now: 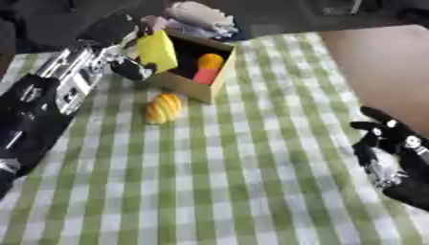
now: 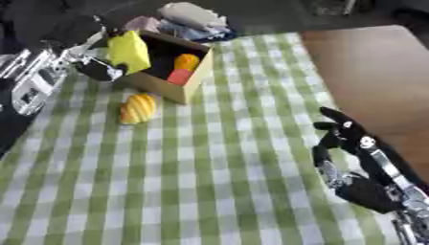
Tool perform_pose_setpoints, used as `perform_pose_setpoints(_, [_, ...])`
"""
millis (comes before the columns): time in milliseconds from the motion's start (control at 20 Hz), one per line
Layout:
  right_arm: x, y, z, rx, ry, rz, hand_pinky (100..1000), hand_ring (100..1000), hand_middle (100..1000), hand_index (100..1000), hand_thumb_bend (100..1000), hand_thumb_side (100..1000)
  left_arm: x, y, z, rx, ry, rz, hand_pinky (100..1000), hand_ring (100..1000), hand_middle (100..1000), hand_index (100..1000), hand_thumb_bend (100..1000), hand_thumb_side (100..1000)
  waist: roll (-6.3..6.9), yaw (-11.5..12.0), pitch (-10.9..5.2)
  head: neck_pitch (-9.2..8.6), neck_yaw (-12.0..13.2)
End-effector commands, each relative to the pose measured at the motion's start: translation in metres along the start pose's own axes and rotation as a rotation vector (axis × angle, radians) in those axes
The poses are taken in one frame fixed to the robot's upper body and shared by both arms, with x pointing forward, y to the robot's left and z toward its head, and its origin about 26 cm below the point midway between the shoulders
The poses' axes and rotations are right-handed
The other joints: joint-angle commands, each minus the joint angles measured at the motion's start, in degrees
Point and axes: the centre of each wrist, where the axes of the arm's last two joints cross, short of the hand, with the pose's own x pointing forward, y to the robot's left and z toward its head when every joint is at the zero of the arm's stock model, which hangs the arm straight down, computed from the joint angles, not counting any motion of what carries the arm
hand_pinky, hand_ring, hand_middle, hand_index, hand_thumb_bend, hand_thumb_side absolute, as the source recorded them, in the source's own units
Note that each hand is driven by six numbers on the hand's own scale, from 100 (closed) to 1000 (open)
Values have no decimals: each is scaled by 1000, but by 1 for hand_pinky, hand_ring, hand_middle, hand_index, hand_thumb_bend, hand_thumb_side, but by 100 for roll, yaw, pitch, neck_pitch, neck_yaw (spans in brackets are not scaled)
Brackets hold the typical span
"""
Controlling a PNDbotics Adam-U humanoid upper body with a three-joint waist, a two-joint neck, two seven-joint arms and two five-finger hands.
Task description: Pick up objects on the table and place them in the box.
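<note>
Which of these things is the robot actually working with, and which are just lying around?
Part of the job: yellow block in the left hand, cardboard box, orange and red items inside it, yellow ridged object on the cloth.

Just there: bundle of fabric behind the box, idle right hand.

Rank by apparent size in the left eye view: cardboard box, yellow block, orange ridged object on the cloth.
1. cardboard box
2. yellow block
3. orange ridged object
The last two look nearly alike, so their order is unsure.

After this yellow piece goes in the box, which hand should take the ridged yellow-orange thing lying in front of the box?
Left. The left hand is at the box, holding the yellow piece, just behind the ridged item. The right hand rests far off, bottom right.
</note>
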Motion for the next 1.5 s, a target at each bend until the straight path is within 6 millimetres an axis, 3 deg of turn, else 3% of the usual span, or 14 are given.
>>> perform_pose_setpoints(50, [6, -3, -5, 4, -26, 6, 703, 906, 478, 983, 100, 470, -2, 12, -4, 95, -2, 2, 701, 605, 626, 775, 134, 189, -29, -8, -33, -75, 30])
perform_pose_setpoints(700, [6, -3, -7, 8, -34, 4, 702, 906, 477, 983, 100, 470, 12, -3, -1, 96, -146, -226, 758, 721, 772, 863, 427, 269, -74, -46, -10, -86, 62])
perform_pose_setpoints(950, [6, -3, -7, 7, -33, 3, 702, 907, 477, 983, 100, 470, 10, -7, -2, 91, -125, -278, 767, 743, 811, 886, 461, 275, -69, -56, -4, -85, 52])
perform_pose_setpoints(1200, [6, -3, -7, 6, -34, 3, 702, 907, 477, 983, 100, 470, 8, -5, -1, 138, -95, -301, 781, 766, 843, 913, 522, 277, -63, -66, -1, -96, 34])
perform_pose_setpoints(1500, [7, -3, -8, 7, -34, 3, 702, 907, 477, 983, 100, 470, 5, 9, -1, 235, -70, -381, 796, 795, 878, 936, 686, 290, -59, -72, 0, -105, 22])
